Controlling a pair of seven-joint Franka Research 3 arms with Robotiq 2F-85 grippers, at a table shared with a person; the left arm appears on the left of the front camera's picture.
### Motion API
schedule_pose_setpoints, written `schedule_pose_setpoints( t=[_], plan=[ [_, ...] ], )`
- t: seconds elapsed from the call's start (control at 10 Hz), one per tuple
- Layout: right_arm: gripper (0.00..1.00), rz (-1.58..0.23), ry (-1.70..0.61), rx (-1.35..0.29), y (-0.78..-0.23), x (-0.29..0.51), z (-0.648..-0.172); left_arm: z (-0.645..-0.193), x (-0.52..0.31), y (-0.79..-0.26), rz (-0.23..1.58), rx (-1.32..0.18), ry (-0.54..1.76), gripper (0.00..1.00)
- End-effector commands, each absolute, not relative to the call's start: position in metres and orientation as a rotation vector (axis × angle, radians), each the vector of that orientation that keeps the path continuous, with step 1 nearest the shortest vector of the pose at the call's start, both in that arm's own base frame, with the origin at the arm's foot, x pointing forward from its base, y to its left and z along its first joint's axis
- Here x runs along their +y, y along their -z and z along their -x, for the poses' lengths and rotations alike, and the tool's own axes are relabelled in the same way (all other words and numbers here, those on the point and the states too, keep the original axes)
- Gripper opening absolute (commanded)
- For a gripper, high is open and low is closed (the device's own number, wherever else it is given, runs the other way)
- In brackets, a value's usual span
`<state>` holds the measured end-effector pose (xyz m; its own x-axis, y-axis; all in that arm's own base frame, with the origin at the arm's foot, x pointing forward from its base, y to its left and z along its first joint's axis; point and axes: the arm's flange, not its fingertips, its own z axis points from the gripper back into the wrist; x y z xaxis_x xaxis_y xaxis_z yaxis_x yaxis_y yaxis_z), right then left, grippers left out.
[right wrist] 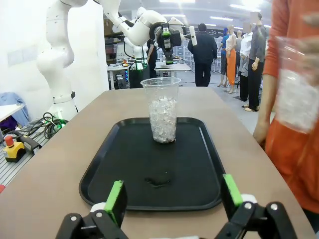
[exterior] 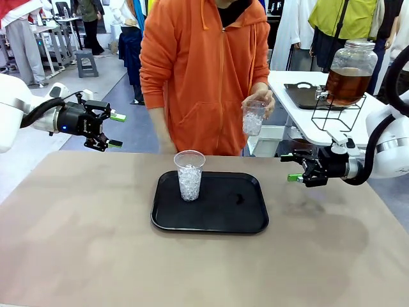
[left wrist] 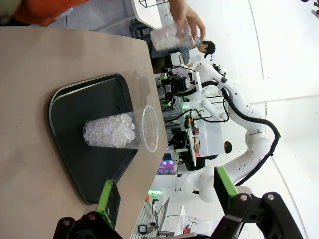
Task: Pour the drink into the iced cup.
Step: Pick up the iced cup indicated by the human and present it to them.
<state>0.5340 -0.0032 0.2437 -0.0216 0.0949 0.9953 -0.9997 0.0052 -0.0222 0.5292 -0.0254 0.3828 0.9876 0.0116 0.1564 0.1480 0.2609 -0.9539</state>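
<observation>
Iced cup [exterior: 190, 174] is stood upright on black tray [exterior: 243, 214], on its left half, near the counter's [exterior: 77, 243] far edge; drink [exterior: 347, 86] is kept in a glass jar [exterior: 353, 54] past the far right corner; left pincer [exterior: 116, 130] and right pincer [exterior: 289, 167] are both spread, nothing pinched.

I see the iced cup [exterior: 190, 174] on the tray's [exterior: 217, 214] left half; far right behind, the drink [exterior: 347, 86] in its jar [exterior: 351, 54].
</observation>
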Motion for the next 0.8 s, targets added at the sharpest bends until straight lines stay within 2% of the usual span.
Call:
schedule_pose_setpoints(
  t=[0.0,0.7],
  plan=[
    [1.0,-1.125,-1.263,-1.155,-0.246,-0.0024,-0.5345,-0.5292,-0.0251,-0.3841,1.314,-0.145,0.096,1.0],
    [1.0,-1.125,-1.263,-1.155,-0.246,-0.0024,-0.5345,-0.5292,-0.0251,-0.3841,1.314,-0.145,0.096,1.0]
  ],
)
